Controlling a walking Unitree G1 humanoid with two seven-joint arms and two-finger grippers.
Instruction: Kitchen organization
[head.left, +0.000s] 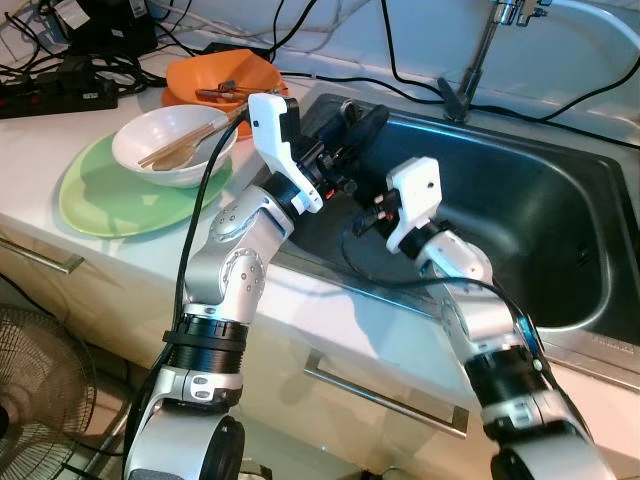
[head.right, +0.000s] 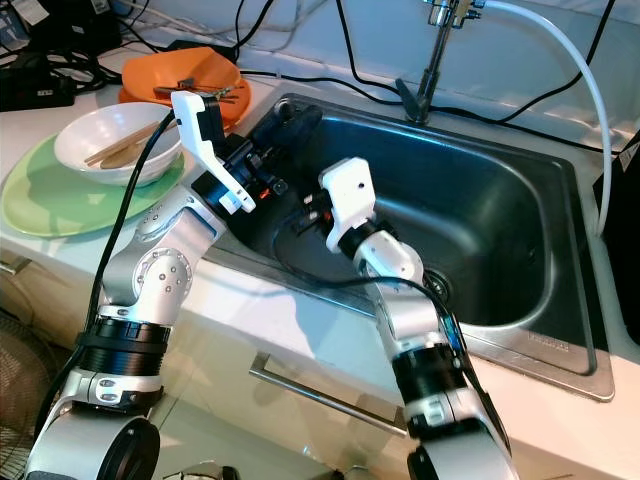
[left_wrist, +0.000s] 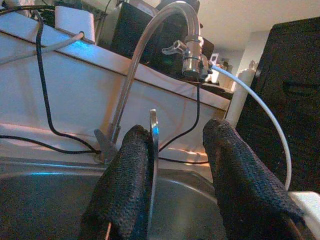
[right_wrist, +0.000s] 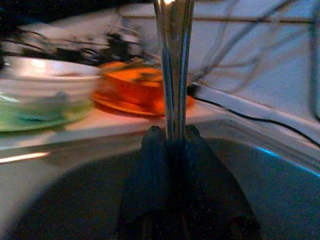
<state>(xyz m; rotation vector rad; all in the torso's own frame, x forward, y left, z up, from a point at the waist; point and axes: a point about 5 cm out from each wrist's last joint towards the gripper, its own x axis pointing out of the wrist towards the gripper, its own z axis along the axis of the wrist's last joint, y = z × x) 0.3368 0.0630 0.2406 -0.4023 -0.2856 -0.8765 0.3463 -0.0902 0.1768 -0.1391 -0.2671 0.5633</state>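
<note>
Over the left end of the steel sink (head.left: 560, 250) we see both arms meeting. Our right gripper (right_wrist: 172, 145) is clamped on a shiny metal utensil handle (right_wrist: 172, 60) that stands up between its fingers. Our left gripper (left_wrist: 175, 150) has its fingers spread, a thin metal utensil (left_wrist: 153, 150) lying against one finger. On the desk (head.left: 60, 130) beside the sink sit a white bowl (head.left: 175, 145) on a green plate (head.left: 110, 195) and an orange bowl (head.left: 215, 75).
</note>
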